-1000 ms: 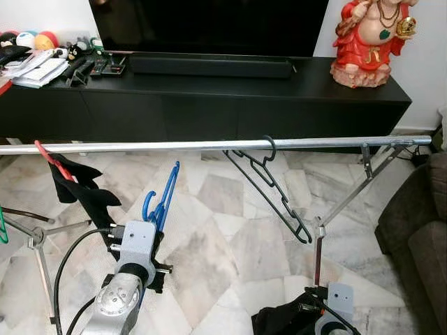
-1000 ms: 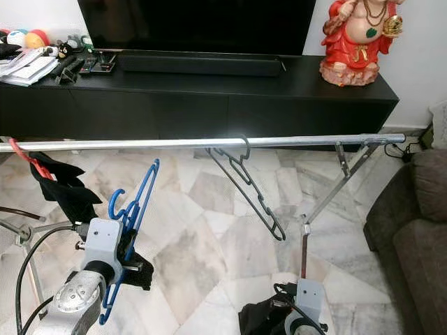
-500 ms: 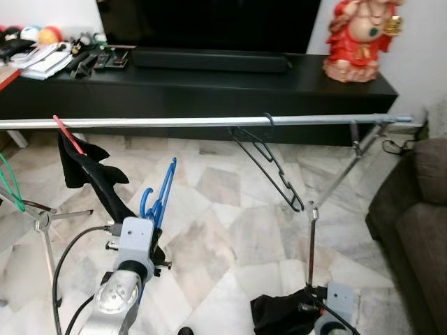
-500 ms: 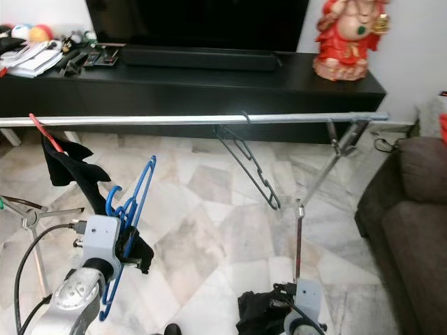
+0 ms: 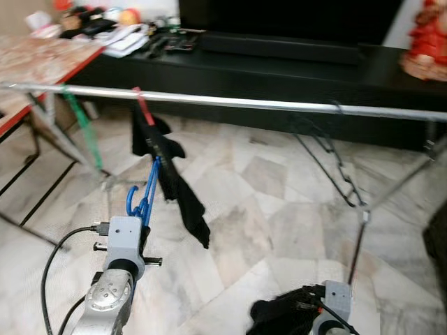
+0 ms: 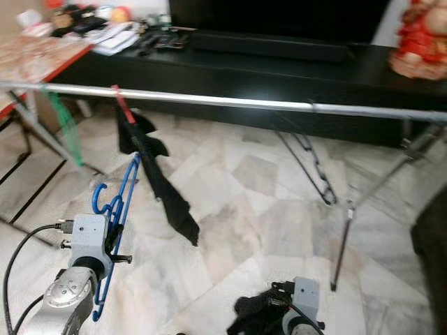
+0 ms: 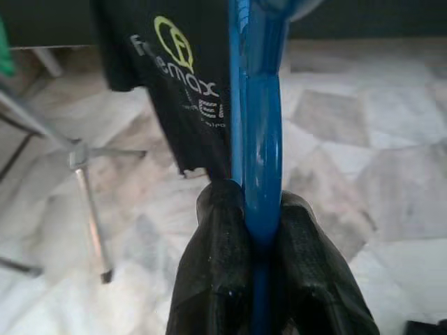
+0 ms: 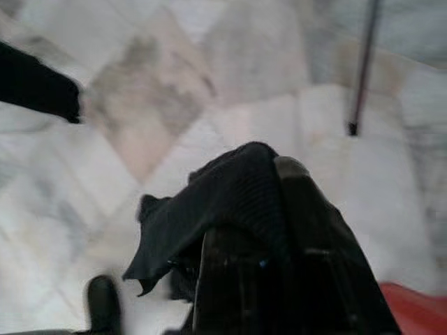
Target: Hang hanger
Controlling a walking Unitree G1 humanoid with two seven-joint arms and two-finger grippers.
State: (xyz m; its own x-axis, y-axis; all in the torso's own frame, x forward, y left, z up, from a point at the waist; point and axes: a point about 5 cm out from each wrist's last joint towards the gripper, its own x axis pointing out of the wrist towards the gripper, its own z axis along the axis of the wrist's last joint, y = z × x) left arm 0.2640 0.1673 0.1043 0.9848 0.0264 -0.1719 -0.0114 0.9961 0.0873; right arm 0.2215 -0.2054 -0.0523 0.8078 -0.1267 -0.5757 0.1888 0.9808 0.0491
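Note:
A blue hanger [image 5: 144, 199] stands upright in my left gripper [image 7: 255, 234], which is shut on its upper part, low at the left and in front of the rail. The silver clothes rail [image 5: 230, 102] runs across the room at mid height. On it hang a red hanger [image 5: 142, 110] with a black garment [image 5: 171, 178], a green hanger [image 5: 82, 124] and a black hanger [image 5: 334, 162]. My right gripper [image 8: 262, 230] is low at the right, shut on a piece of black cloth [image 8: 209, 202].
A black TV console [image 5: 293, 70] stands behind the rail, with a red figurine [image 5: 426, 42] at its right end. A red-edged table [image 5: 42, 59] is at the left. The rail's folding legs [image 5: 391, 202] stand on the marble floor.
The camera has swung to the left, bringing the table and green hanger into view. Both grippers keep their hold on the blue hanger and the black cloth.

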